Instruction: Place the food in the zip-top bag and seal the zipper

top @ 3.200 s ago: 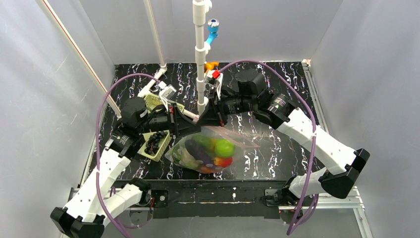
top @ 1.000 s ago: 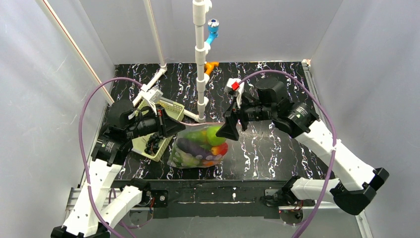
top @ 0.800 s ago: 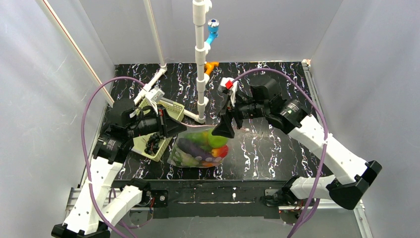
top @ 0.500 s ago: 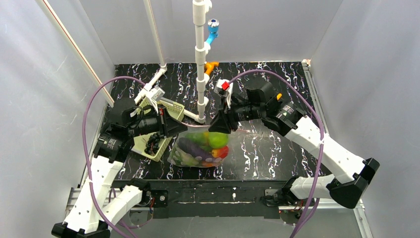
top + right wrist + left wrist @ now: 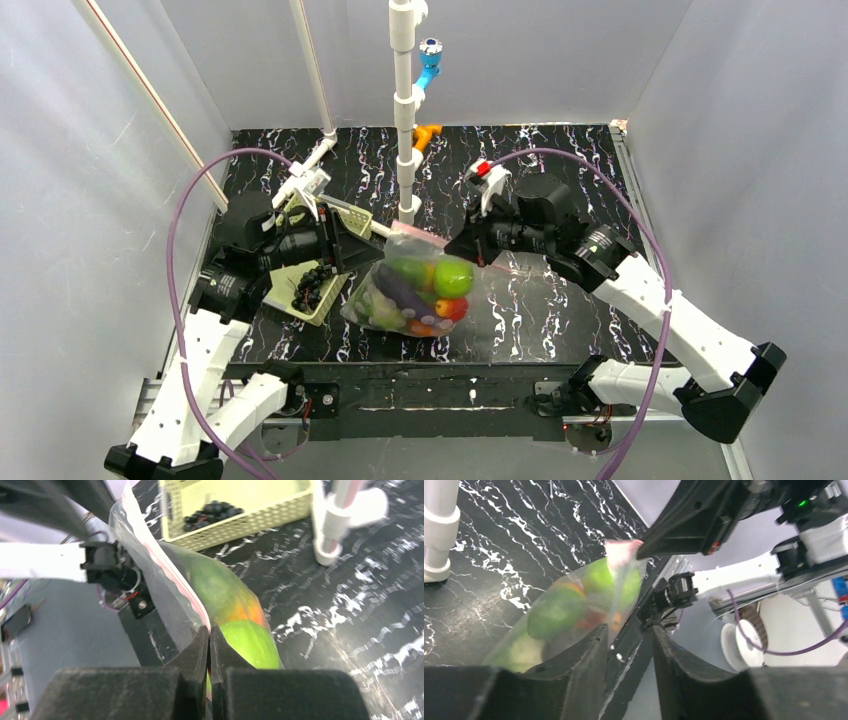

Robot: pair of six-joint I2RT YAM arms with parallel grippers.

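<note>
The left arm (image 5: 200,350) is rising from its base at the near left and leaning toward the middle. The left gripper (image 5: 626,640) is pointing right with its fingers parted and nothing between them. The right arm (image 5: 660,310) is bending in from the near right, forearm angling leftward, and the right gripper (image 5: 209,630) is pinching the zipper (image 5: 172,570) with its fingers pressed together.

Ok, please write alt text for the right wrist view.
The right gripper is shut on the pink zipper of the clear zip-top bag, which holds green and orange toy food. Behind it, a pale green basket with dark berries stands on the black marbled table.
</note>
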